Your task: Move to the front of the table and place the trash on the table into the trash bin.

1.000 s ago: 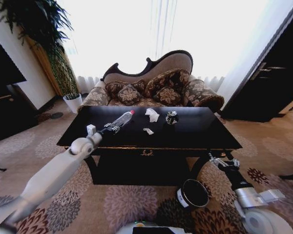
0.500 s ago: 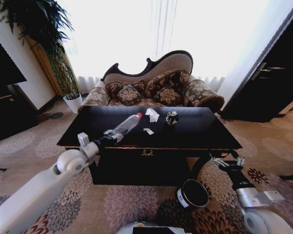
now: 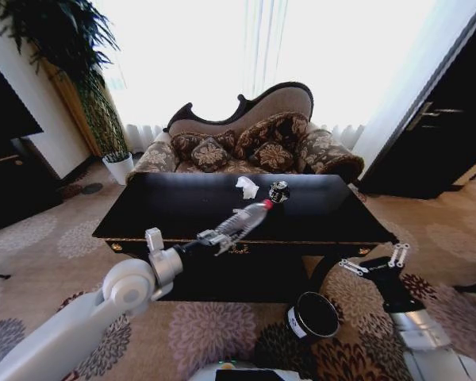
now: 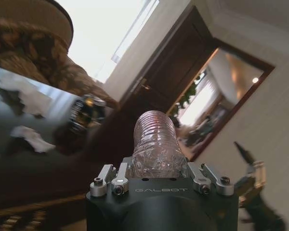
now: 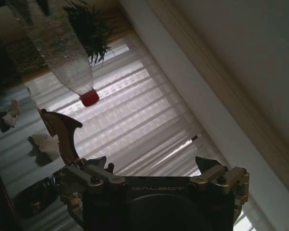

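Here the left gripper clasps the bottle above the table.

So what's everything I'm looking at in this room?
Table: one, glossy black, room centre.
Bottle: one, clear with red cap, in left gripper above the table's front edge.
Paper wads: two, white, back and middle of table.
Can: one, dark, beside the larger wad.
Bin: one, black, on the carpet before the table.
Sofa: one, patterned brown, behind the table.
Plant: one, green, back left.
Left gripper: shut on bottle.
Right gripper: open, right of the bin.
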Motion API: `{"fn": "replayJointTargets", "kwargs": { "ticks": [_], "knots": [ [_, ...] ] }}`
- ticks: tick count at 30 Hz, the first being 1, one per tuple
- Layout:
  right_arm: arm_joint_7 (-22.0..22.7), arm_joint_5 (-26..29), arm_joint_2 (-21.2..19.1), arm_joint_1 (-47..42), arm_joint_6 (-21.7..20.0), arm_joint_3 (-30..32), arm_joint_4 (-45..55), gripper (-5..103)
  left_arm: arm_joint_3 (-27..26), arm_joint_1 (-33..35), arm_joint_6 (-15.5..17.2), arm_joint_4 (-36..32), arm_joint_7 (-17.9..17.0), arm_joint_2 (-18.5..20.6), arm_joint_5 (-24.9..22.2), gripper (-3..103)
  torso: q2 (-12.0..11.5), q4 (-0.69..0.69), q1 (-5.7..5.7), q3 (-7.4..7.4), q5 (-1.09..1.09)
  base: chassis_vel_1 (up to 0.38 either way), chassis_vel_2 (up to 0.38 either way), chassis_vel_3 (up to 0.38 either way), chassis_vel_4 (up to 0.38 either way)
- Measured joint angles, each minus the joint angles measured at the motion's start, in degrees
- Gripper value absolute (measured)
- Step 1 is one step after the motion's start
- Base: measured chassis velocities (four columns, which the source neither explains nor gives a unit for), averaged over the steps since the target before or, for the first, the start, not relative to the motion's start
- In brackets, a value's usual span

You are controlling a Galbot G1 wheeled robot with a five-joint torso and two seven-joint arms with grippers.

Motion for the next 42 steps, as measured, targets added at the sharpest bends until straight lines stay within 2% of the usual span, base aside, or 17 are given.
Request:
{"fn": "replayJointTargets", "kwargs": {
  "ticks": [3,4,6,7,12,23,32,42],
  "knots": [
    [3.7,-9.6,0.1,0.8,4.7,-0.7,-0.3,100,1.0,-0.6,0.0,-1.9,-2.4,-0.7,-4.6,41,0.0,0.01,0.0,0.0,0.0,0.0,0.0,0.0,0.0],
    [3.7,-9.6,0.1,0.8,4.7,-0.7,-0.3,100,1.0,-0.6,0.0,-1.9,-2.4,-0.7,-4.6,41,0.0,0.01,0.0,0.0,0.0,0.0,0.0,0.0,0.0],
    [5.5,-13.6,0.2,1.1,6.4,-1.2,-0.9,100,1.1,0.0,-0.1,-2.6,-2.9,-0.7,-6.1,41,0.0,0.01,0.01,0.0,0.01,0.0,0.0,0.0,0.0],
    [8.0,-17.8,0.4,1.6,7.7,-1.8,-2.0,100,1.1,1.1,-0.5,-3.5,-3.6,-1.0,-8.0,41,0.0,0.01,0.0,0.01,0.0,0.0,0.0,0.0,0.0],
    [11.0,-21.8,1.0,2.1,8.8,-2.7,-4.0,100,1.8,2.9,-1.1,-5.0,-4.4,-1.9,-9.8,41,0.0,0.01,0.0,0.0,0.01,0.0,0.0,0.0,0.0],
    [12.1,-24.7,2.2,2.0,9.4,-3.9,-3.5,100,5.3,4.5,-1.7,-4.6,-4.7,-5.5,-9.8,41,0.0,0.01,0.0,0.0,0.0,0.0,0.0,0.0,0.0],
    [11.9,-25.0,3.1,1.7,9.5,-5.3,-0.8,100,7.3,3.4,-1.9,-3.3,-5.6,-7.9,-10.7,41,0.0,0.01,0.01,0.0,-0.01,0.0,0.0,0.0,0.0],
    [11.8,-27.0,5.0,0.9,11.0,-6.3,0.9,100,12.5,0.1,-1.8,-0.9,-5.7,-11.3,-10.0,41,0.0,0.01,0.01,0.0,0.0,0.0,0.0,0.0,0.0]
  ]
}}
